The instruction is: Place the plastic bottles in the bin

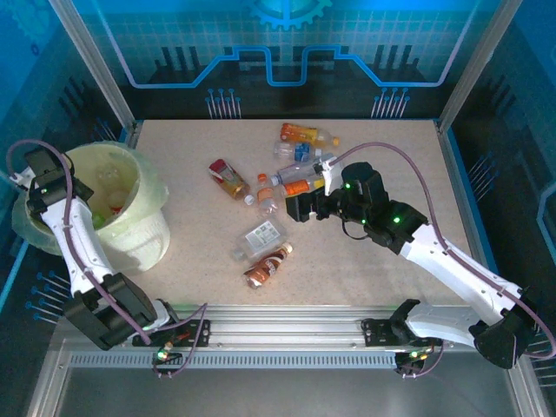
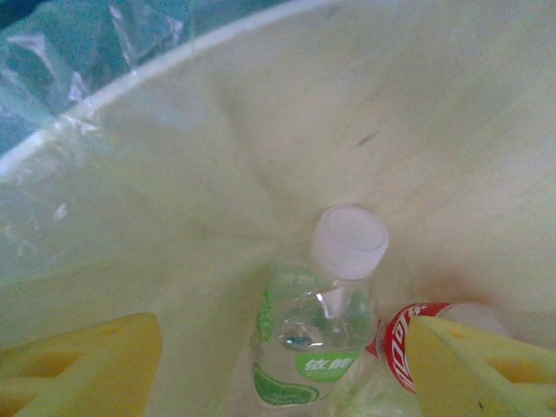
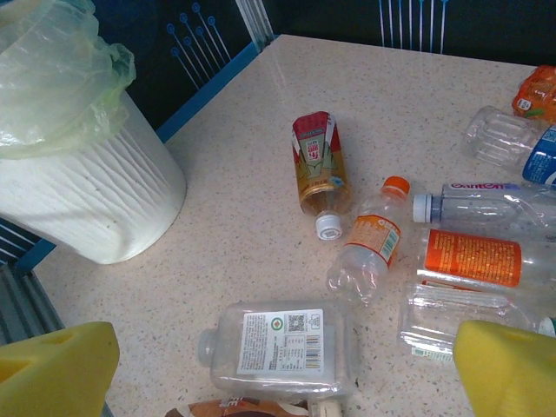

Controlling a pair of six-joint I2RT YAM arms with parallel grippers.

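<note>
The bin (image 1: 143, 217) is a pale cream bucket lined with a clear bag, at the table's left. My left gripper (image 1: 59, 193) hangs over its mouth. In the left wrist view that gripper (image 2: 282, 373) is open, and a clear bottle with a green label (image 2: 317, 334) lies inside the bin (image 2: 174, 217) between the yellow fingers (image 2: 87, 365), touching neither. A red-labelled bottle (image 2: 401, 343) lies beside it. My right gripper (image 1: 300, 207) is open above the table's middle. Under that gripper (image 3: 282, 373) lies a flat clear bottle with a white label (image 3: 278, 347).
Several bottles lie loose on the speckled table (image 1: 391, 148): a red-labelled one (image 1: 228, 178), a brown one (image 1: 267, 266), orange-labelled ones (image 1: 298, 187) and an orange one at the back (image 1: 300, 134). Metal frame posts stand at the back corners.
</note>
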